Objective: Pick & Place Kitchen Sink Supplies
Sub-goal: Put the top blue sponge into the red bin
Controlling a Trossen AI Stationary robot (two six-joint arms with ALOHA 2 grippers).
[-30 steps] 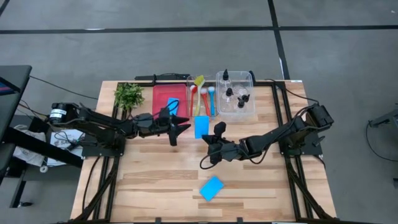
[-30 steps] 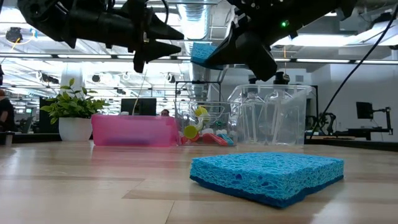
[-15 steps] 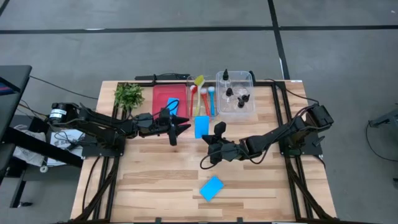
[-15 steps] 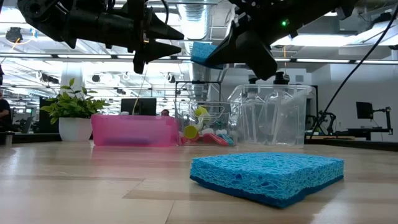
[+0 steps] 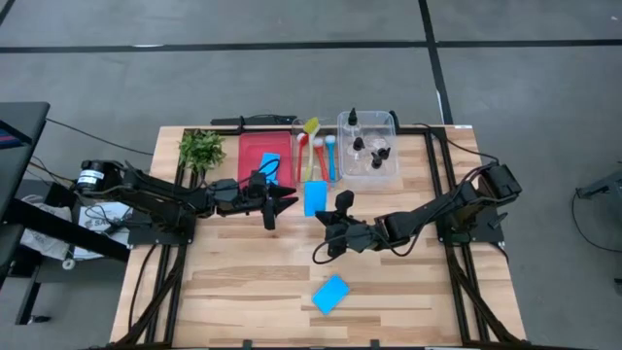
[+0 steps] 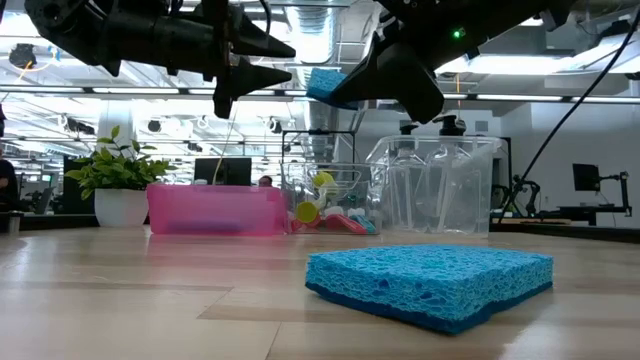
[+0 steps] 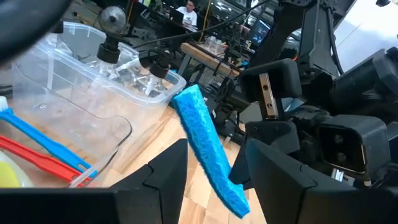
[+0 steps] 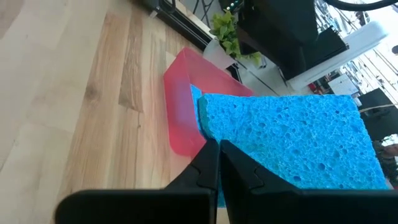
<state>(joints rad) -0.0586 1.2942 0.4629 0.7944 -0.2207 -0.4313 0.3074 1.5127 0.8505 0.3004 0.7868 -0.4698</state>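
A flat blue sponge [image 5: 314, 197] hangs above the table's middle, held by my right gripper [image 5: 328, 219], which is shut on it. My left gripper [image 5: 290, 201] stands open just left of it, pointing level at the sponge's left edge. In the left wrist view the sponge [image 7: 205, 146] shows edge-on just beyond the two fingertips, which do not touch it. A second blue sponge [image 5: 330, 293] lies flat on the table near the front edge. A third blue sponge [image 5: 269, 163] lies in the red tray [image 5: 255, 148]. My right gripper pinches the sponge's near end [image 8: 249, 146] between its two shut fingers, close to a corner. The fingers come nearly level from the table's right and near side. The sponge is lifted clear and sticks out roughly level toward the table's far edge.
At the back stand a leafy plant [image 5: 201, 148], a clear tray of long-handled brushes [image 5: 317, 144] and a clear bin [image 5: 370, 167] with small black-capped bottles. Bare wood lies around the sponge near the front edge.
My left gripper has rolled slightly about the line it points along, staying in place. The held sponge and my right gripper have kept still.
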